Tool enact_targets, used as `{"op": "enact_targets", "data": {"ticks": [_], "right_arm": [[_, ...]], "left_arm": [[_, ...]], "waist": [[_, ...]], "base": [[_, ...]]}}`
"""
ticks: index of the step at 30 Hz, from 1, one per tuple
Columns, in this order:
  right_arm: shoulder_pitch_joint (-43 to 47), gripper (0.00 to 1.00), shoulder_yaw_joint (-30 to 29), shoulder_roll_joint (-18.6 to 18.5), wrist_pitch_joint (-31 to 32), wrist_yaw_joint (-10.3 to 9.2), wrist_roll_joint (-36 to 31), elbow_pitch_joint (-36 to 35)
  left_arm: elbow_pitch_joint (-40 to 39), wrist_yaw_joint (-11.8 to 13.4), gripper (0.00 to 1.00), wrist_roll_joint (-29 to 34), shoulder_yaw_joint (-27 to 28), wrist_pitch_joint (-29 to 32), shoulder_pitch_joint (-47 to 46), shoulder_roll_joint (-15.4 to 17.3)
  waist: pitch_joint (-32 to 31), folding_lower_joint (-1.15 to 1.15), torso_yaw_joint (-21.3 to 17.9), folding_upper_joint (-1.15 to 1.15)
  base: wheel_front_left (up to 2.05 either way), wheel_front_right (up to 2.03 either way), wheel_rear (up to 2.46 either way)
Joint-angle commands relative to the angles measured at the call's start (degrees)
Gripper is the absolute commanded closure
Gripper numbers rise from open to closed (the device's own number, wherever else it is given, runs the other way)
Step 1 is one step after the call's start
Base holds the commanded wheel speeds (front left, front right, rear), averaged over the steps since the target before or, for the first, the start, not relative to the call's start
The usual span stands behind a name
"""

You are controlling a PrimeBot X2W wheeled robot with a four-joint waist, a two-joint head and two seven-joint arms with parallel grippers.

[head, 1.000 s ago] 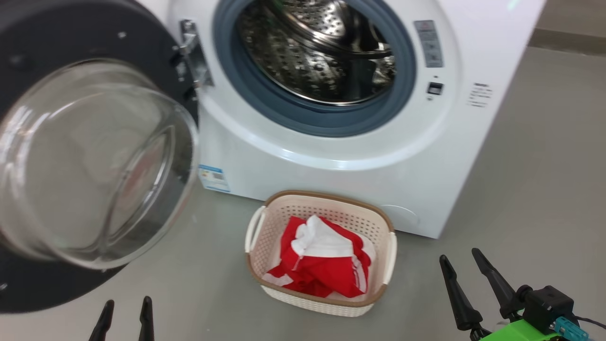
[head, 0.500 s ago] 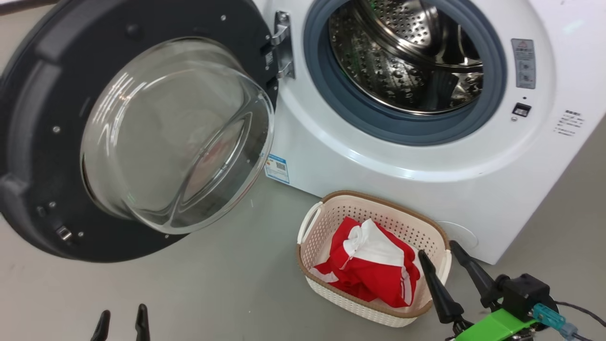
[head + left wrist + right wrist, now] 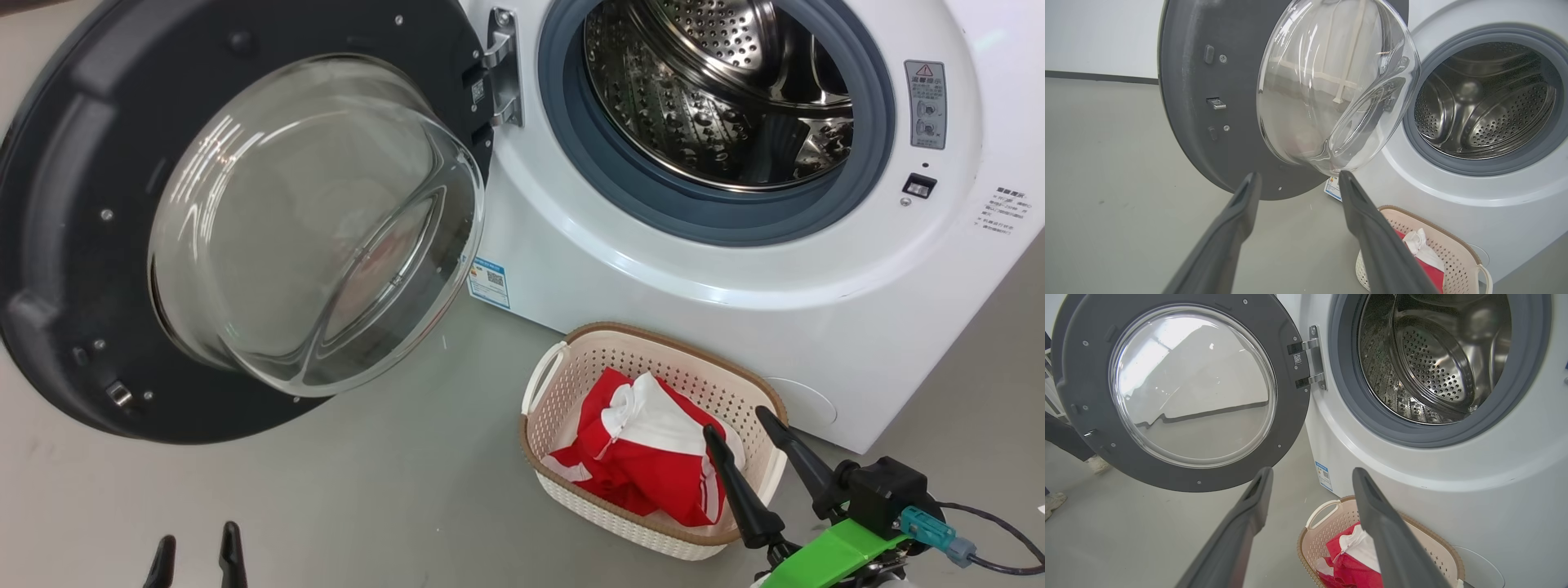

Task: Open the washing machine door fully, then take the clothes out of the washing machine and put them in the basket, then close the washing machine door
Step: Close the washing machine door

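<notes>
The round black-rimmed glass door is standing wide open; the red-and-white fabric clothes are lying in the cream perforated plastic basket before the white boxy washing machine. The left claw and right claw are hanging spread, empty. Only closing the door seems to be remaining.

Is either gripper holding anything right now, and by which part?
Nothing is held. The left gripper and right gripper are open and empty; the clothes lie in the basket.
</notes>
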Motion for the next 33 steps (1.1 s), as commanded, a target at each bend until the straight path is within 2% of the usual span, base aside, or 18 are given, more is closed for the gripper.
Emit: {"op": "enact_targets", "data": {"ticks": [1,2,3,4,9,11,16,20,23,26,30,33], "right_arm": [[-1.9,0.00,1.0,-0.6,-0.4,0.35,0.6,-1.2],[-1.9,0.00,1.0,-0.6,-0.4,0.35,0.6,-1.2],[-1.8,0.00,0.9,-0.5,-0.4,0.35,0.7,-1.2],[-1.7,0.00,0.9,-0.5,-0.4,0.35,0.7,-1.2],[-1.1,0.00,0.6,0.0,-0.4,0.35,0.5,-1.5],[-1.1,0.00,0.6,0.1,-0.4,0.35,0.4,-1.5],[-0.8,0.00,0.1,0.5,-0.4,0.35,0.3,-1.7],[0.0,0.00,-0.8,0.9,-0.4,0.35,-0.1,-2.2],[0.6,0.00,-1.4,1.2,-0.4,0.35,-0.3,-2.6],[1.1,0.00,-1.8,1.3,-0.4,0.35,-0.7,-3.0],[1.3,0.00,-2.3,1.4,-0.4,0.35,-1.1,-3.4],[1.2,0.00,-2.5,1.4,-0.4,0.35,-1.4,-3.6]], "left_arm": [[-2.1,0.4,0.38,-0.2,1.9,-0.3,-0.8,0.2],[-2.1,0.4,0.38,-0.2,1.9,-0.3,-0.8,0.2],[-2.6,0.3,0.72,-0.4,2.2,-0.3,-1.2,0.2],[-3.2,0.2,1.00,-0.9,2.7,-0.3,-1.6,0.2],[-8.2,-1.9,1.00,-2.4,9.0,-0.3,-6.0,0.2],[-10.2,-3.0,1.00,-1.9,12.1,-0.3,-8.9,1.2],[-12.2,-4.3,1.00,-2.8,18.4,-0.3,-18.6,7.8],[-9.8,-4.5,1.00,-7.3,20.6,-0.3,-27.0,15.5],[-5.8,-4.5,1.00,-11.0,19.9,-0.3,-32.1,21.9],[0.6,-4.5,1.00,-15.8,19.4,-0.3,-37.3,26.7],[11.9,-4.5,1.00,-24.5,16.5,-0.2,-43.8,31.6],[19.8,-4.5,1.00,-31.1,12.9,2.2,-48.6,35.0]], "waist": [[-0.1,0.00,-0.1,0.00],[-0.1,0.00,-0.1,0.00],[-0.2,0.00,-0.1,0.00],[-0.2,0.00,-0.1,0.00],[0.0,0.00,-0.2,0.00],[0.1,0.00,-0.3,0.00],[0.0,0.00,-0.6,0.00],[-0.2,0.00,-1.0,0.00],[-0.2,0.00,-1.1,0.00],[0.1,0.00,-1.2,0.00],[0.7,0.00,-1.2,0.00],[1.3,0.00,-1.2,0.00]], "base": [[0.00,0.00,0.00],[0.00,0.00,0.00],[0.00,0.00,0.00],[0.00,0.00,0.00],[0.00,0.00,0.00],[0.00,0.00,0.00],[0.00,0.00,0.00],[0.00,0.00,0.00],[0.00,0.00,0.00],[0.00,0.00,0.00],[0.00,0.00,0.00],[0.00,0.00,0.00]]}}
